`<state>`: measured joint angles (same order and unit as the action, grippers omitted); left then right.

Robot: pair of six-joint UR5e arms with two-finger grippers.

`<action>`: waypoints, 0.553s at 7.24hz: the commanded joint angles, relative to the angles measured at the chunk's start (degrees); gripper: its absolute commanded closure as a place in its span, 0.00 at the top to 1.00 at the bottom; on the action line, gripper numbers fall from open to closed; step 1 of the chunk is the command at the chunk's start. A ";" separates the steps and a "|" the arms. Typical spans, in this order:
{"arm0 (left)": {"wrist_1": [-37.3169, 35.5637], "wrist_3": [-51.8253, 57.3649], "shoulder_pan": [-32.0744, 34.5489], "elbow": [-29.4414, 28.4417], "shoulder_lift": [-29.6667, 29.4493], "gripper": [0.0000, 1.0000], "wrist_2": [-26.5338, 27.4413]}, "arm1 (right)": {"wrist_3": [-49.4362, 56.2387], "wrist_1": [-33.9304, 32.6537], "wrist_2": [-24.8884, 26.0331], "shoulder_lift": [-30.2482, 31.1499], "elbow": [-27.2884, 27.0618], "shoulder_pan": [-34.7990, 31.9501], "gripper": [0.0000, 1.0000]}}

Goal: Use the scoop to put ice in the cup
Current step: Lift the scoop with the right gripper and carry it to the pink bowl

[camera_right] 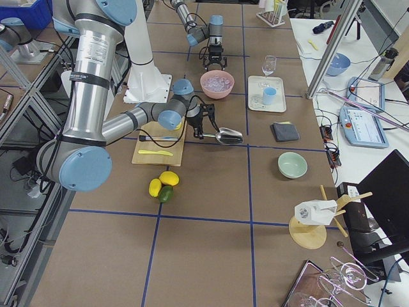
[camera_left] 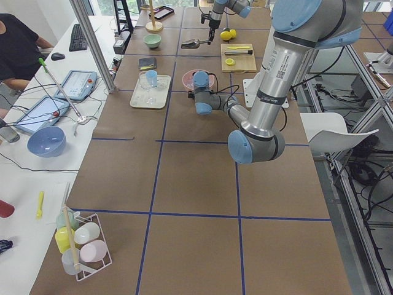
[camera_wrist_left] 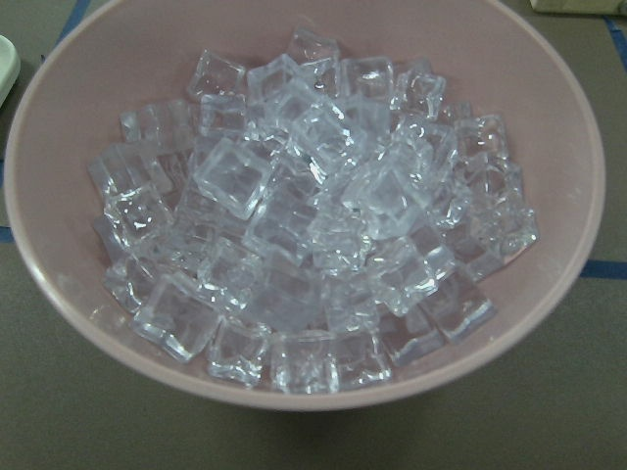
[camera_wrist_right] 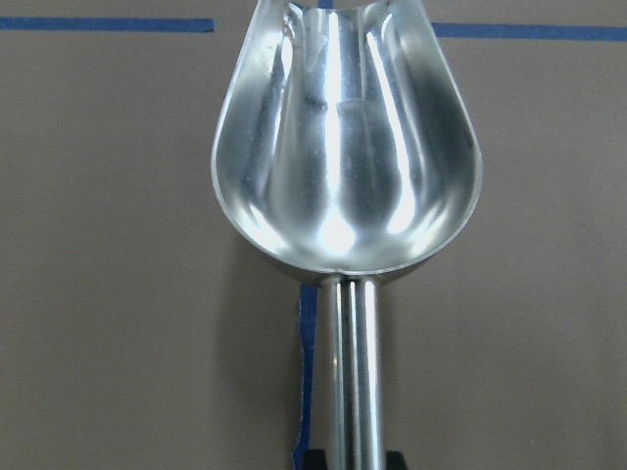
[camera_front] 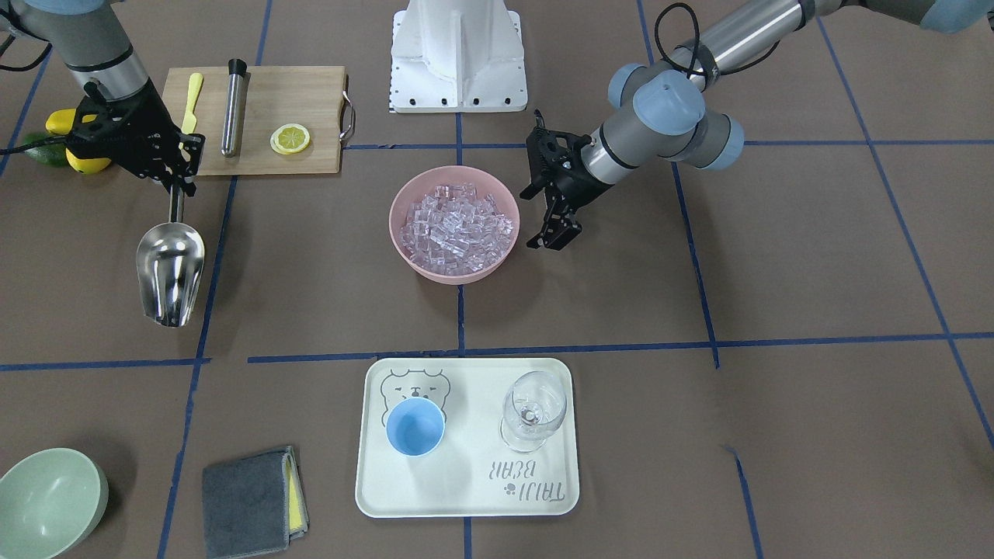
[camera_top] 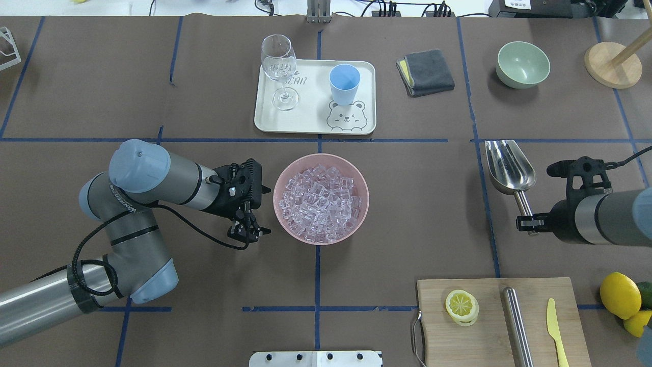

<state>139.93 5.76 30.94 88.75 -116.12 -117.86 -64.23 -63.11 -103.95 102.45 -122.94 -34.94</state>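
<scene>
One pink bowl [camera_front: 393,233] sat mid-tabletop [camera_front: 815,256], left tool [camera_front: 553,233] released beside it. Right tool [camera_front: 180,186] gripped the one scoop [camera_front: 169,272], which was empty and well apart from the bowl. My call: enter mouth-first, shallow, level before lifting. One cup [camera_front: 415,427] (on tray [camera_front: 466,497]); ice [camera_front: 457,229] in bowl, dozens.

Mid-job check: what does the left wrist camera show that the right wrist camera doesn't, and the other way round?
Only the left wrist view shows the pink bowl, seen close and from above, heaped with ice.

Only the right wrist view shows the scoop. Its trough is open toward the camera and holds no ice, and its rod handle runs down to the bottom edge.

Both views show the brown table cover with blue tape lines. Neither shows the cup.
</scene>
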 commanded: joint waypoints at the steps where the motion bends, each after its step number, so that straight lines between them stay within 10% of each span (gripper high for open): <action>1: -0.18 0.04 0.00 -0.16 -0.42 1.00 0.00 | 6.37 -0.52 -8.80 -1.88 -1.51 -4.69 0.00; 4: -0.27 0.21 0.00 -0.33 -0.25 1.00 0.00 | 19.19 -17.23 -13.10 -15.81 -3.26 -5.13 0.00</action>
<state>139.73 5.90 30.94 88.49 -116.44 -117.86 -50.21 -72.39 -114.89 93.04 -125.28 -39.52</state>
